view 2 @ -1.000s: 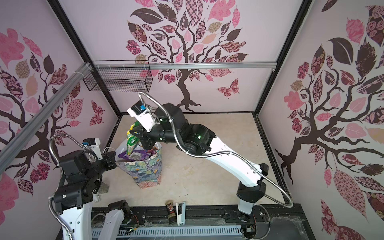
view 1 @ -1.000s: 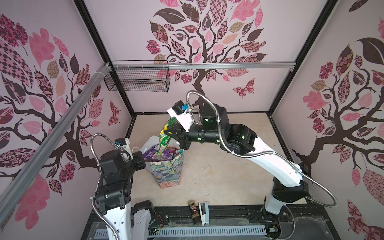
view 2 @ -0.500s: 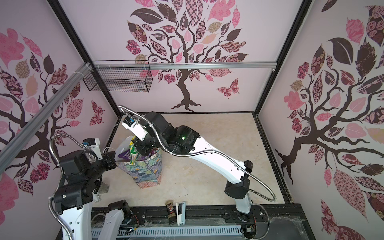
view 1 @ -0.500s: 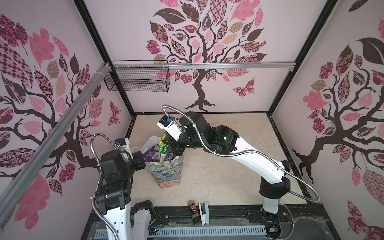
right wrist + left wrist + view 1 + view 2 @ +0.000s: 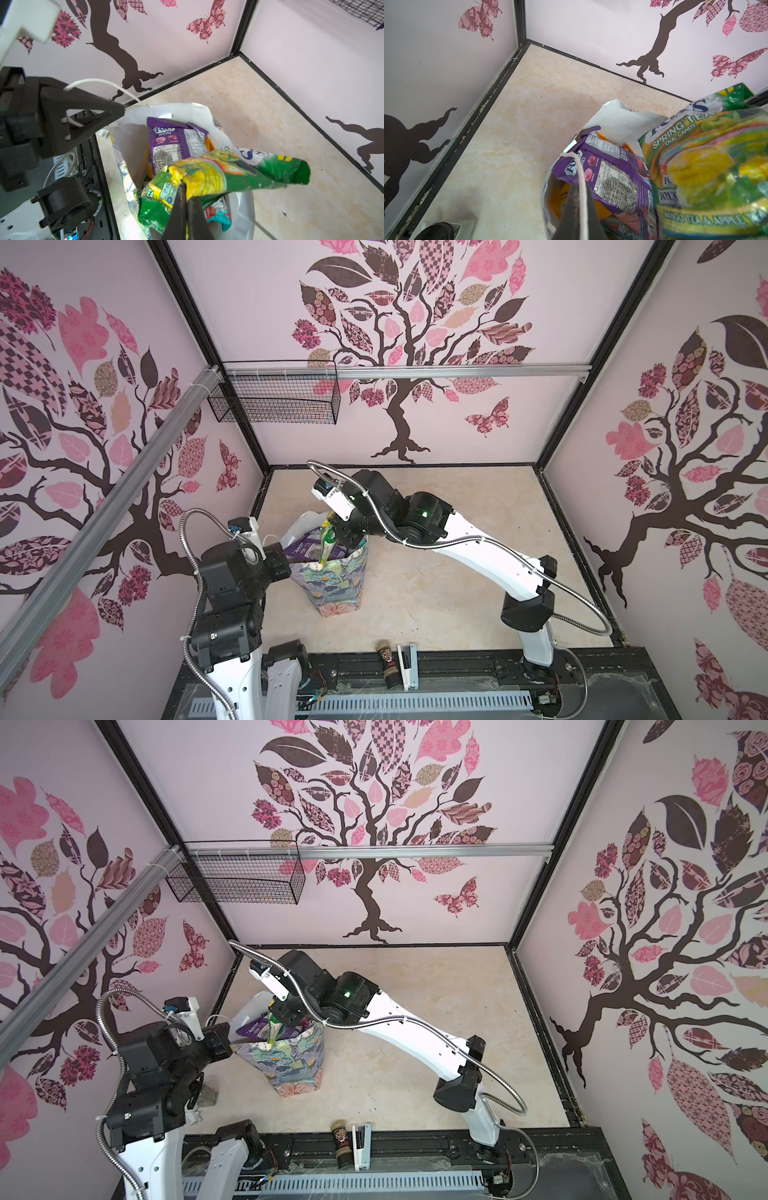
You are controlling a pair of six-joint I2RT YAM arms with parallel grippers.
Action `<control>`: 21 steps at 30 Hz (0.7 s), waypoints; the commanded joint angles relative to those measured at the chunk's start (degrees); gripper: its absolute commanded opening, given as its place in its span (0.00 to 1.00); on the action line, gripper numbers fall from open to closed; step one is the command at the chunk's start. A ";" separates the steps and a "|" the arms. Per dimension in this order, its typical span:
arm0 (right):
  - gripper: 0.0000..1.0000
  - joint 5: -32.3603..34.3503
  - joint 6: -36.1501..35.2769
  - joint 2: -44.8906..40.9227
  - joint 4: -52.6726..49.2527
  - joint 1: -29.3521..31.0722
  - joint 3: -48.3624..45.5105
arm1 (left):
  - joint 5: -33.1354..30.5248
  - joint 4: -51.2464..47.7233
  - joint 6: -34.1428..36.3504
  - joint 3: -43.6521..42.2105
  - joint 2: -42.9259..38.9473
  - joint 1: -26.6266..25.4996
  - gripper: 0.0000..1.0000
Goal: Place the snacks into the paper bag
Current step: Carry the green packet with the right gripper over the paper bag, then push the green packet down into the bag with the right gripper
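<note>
The floral paper bag (image 5: 334, 587) (image 5: 291, 1065) stands upright at the left of the floor, its mouth open. My left gripper (image 5: 291, 562) (image 5: 579, 185) is shut on the bag's white cord handle (image 5: 579, 166) at the rim. My right gripper (image 5: 340, 533) (image 5: 185, 186) hangs over the bag mouth, shut on a green-yellow FOX'S snack packet (image 5: 327, 545) (image 5: 706, 166) (image 5: 218, 172) that lies partly inside the opening. A purple FOX'S packet (image 5: 602, 172) (image 5: 172, 141), an orange one (image 5: 560, 199) and a teal one (image 5: 218, 220) lie inside the bag.
A dark spice jar (image 5: 386, 664) and a white stapler (image 5: 406, 666) lie at the front edge. A black wire basket (image 5: 274, 402) hangs on the back rail. A small dark-capped container (image 5: 208, 1096) stands on the floor by the left arm.
My right arm has swung left and down, bringing the green-yellow packet from above the bag into its mouth. The left arm and the bag have stayed put.
</note>
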 commanded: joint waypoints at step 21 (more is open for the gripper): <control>0.00 9.45 -8.37 -2.65 4.48 3.05 -5.36 | -0.71 1.57 0.49 -0.43 -0.95 -0.41 0.00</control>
